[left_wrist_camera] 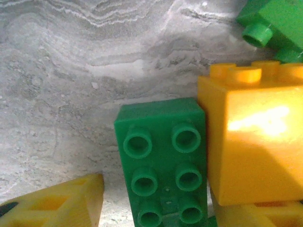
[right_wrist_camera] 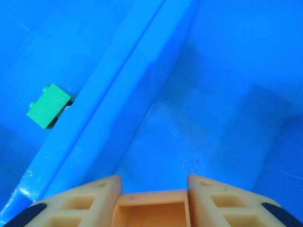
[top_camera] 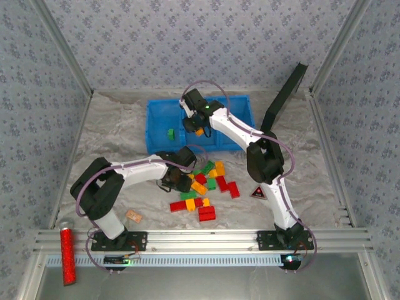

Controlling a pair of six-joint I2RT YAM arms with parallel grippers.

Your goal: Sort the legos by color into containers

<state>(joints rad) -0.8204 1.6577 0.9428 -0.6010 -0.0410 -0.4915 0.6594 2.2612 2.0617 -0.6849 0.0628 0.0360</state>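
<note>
Over the middle compartment of the blue bin (top_camera: 234,134), the right gripper (top_camera: 198,129) clamps an orange brick (right_wrist_camera: 151,213) between its two yellow fingers (right_wrist_camera: 90,201), both pressed against the brick's sides; the compartment floor beneath it is bare. Across the divider wall, in the bin's left compartment, a lone green brick (top_camera: 170,133) lies close against that wall. Just in front of the bin, on the marbled grey table (top_camera: 119,131), the unsorted legos (top_camera: 206,212) lie in a loose heap of red, green and orange-yellow. The left gripper (top_camera: 177,181) hangs low at the heap's left edge, in front of the bin's left end, jaws moderately apart. The left wrist view shows a studded green brick (left_wrist_camera: 163,165) between them, six round studs facing the camera; one finger (left_wrist_camera: 61,203) is clear of it; an orange-yellow brick (left_wrist_camera: 255,142) touches its other side; a second green brick (left_wrist_camera: 274,23) lies beyond. A black triangle with a red mark (top_camera: 258,192) sits in front of the bin's right end, beside the heap; a black flat panel (top_camera: 284,94) leans just right of the bin.
</note>
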